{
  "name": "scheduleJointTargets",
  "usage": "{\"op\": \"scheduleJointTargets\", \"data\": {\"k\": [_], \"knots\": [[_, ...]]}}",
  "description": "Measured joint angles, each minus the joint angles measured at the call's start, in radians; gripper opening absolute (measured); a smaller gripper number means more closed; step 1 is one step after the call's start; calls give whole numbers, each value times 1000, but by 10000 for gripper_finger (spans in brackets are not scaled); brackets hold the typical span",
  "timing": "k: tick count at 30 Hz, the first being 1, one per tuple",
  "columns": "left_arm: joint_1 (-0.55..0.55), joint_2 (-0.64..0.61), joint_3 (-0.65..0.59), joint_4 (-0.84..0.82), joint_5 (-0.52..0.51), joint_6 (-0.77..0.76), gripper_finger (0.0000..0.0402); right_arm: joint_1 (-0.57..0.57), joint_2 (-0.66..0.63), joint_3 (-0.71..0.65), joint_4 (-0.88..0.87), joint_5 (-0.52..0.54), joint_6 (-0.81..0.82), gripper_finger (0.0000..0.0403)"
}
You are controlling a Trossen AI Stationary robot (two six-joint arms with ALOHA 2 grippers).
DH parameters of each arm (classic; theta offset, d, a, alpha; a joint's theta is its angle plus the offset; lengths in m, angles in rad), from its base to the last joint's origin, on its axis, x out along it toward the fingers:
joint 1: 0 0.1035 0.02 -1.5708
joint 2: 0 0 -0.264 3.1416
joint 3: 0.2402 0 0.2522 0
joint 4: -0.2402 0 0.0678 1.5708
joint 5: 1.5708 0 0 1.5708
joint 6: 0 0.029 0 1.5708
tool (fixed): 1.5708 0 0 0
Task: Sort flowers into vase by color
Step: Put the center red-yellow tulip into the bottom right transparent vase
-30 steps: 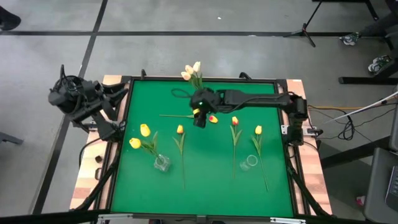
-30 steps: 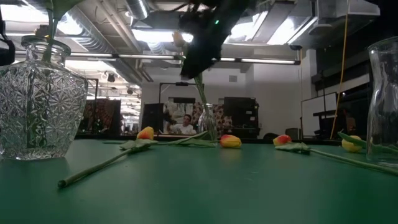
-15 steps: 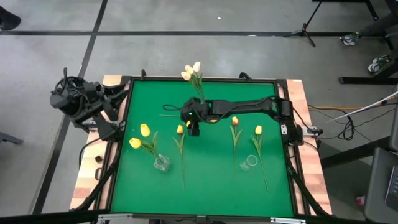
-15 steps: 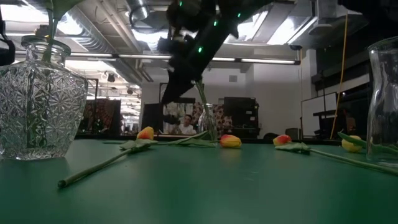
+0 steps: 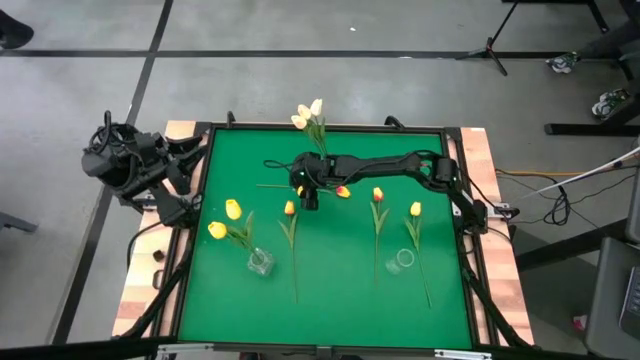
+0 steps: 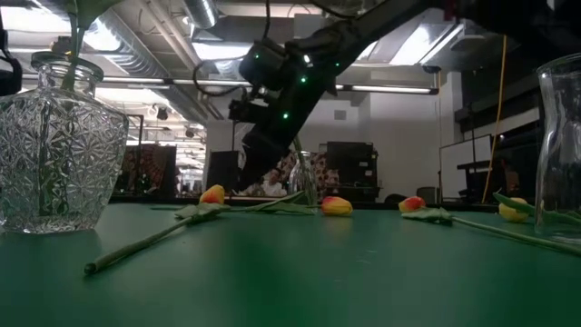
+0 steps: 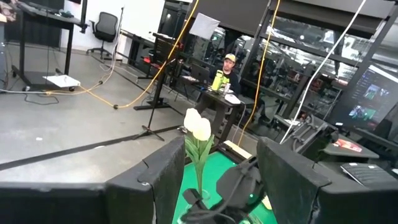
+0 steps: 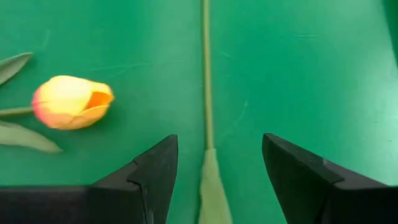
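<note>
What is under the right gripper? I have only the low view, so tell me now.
Observer: A green stem lies on the mat, running between the right gripper's open fingers. It is not gripped.
Operator: Report what lies next to it.
Observer: An orange-yellow tulip head lies flat beside that stem, outside the fingers.
Operator: Give me the left arm.
Observer: The left gripper is parked off the mat's left side, open and empty.
</note>
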Motion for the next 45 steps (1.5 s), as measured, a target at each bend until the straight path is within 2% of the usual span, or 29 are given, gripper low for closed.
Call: {"op": "scheduleJointTargets", "data": {"k": [18,21,24,32,45], "knots": [[0,0,0,-24,0,-2,196,-18,77,2,15,-50,24,227],[0,0,0,-24,0,-3,196,-26,77,2,0,-96,52,197],[0,0,0,-24,0,-3,196,-32,78,2,-8,-131,67,148],[0,0,0,-24,0,-3,196,-38,79,2,3,-129,105,15],[0,0,0,-27,0,-2,196,-19,51,0,-30,-105,150,7]]}}
